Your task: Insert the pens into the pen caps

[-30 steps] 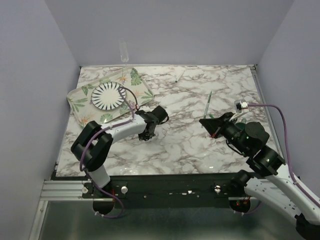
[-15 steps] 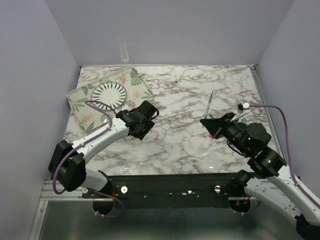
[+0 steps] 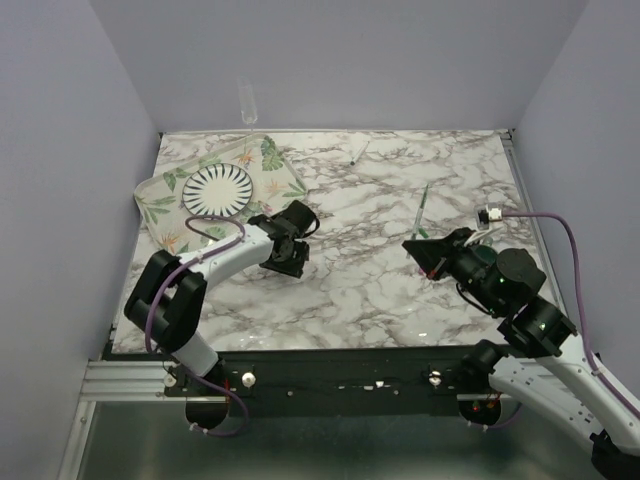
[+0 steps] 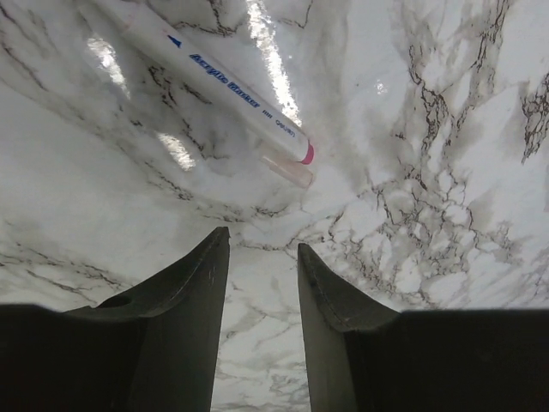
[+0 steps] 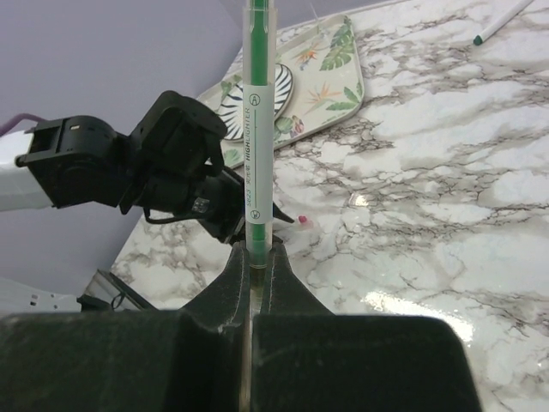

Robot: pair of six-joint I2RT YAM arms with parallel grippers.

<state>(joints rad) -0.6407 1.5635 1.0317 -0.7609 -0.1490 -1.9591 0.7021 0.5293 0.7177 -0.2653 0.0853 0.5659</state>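
My right gripper (image 5: 256,249) is shut on the lower end of a white-barrelled pen with green ink (image 5: 257,120). It holds the pen off the table; in the top view the pen (image 3: 424,205) points toward the back from the gripper (image 3: 421,244). A second white pen with blue print and a pink end (image 4: 225,81) lies on the marble just beyond my left gripper (image 4: 262,245). That gripper is open, empty and pointing down (image 3: 291,262). The pen's pink end also shows in the right wrist view (image 5: 302,221). I see a separate green cap on the marble, beside my right gripper in the top view.
A floral tray (image 3: 160,208) holding a striped plate (image 3: 216,188) sits at the back left. A thin white stick with a green tip (image 3: 358,152) lies near the back wall. A clear glass (image 3: 246,102) stands behind the tray.
My left arm swung its elbow out to the left and back, and its gripper ended near the same spot, slightly higher. The right gripper and its pen hardly moved.
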